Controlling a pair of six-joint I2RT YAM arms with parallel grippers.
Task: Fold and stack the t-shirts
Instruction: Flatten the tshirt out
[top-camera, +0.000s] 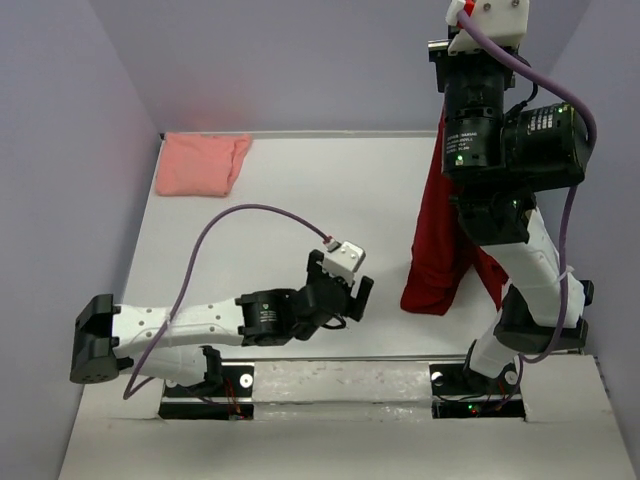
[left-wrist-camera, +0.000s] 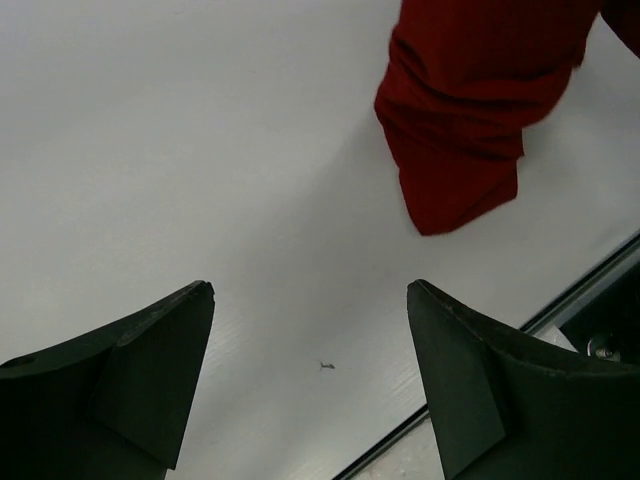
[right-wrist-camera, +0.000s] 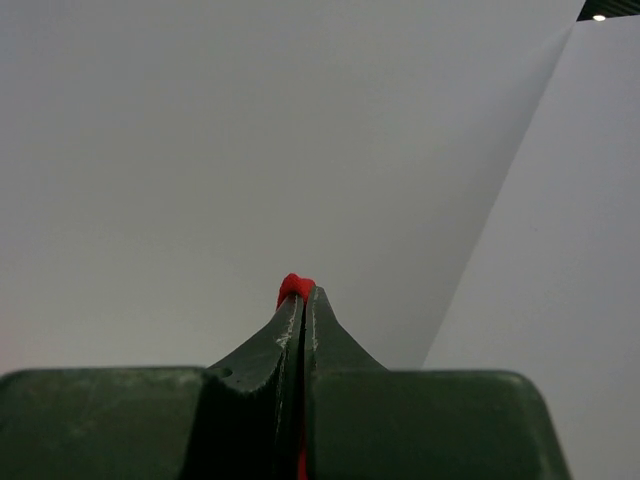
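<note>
The dark red t-shirt (top-camera: 435, 240) hangs in a long bunch from my raised right gripper (top-camera: 458, 12), with its lower end resting on the table at the right. In the right wrist view the jaws are pressed together at the gripper's tip (right-wrist-camera: 303, 292), with a bit of the red cloth (right-wrist-camera: 293, 286) pinched between them. My left gripper (top-camera: 345, 285) is open and empty, low over the table left of the shirt's lower end (left-wrist-camera: 455, 110); its wrist view shows the wide gap at the gripper's mouth (left-wrist-camera: 310, 292). The salmon pink t-shirt (top-camera: 200, 163) lies folded at the far left corner. The green t-shirt is out of view.
The white table (top-camera: 330, 190) is enclosed by pale walls at the left, back and right. Its near edge (left-wrist-camera: 560, 300) and the arm bases (top-camera: 470, 385) lie on the near side of the left gripper.
</note>
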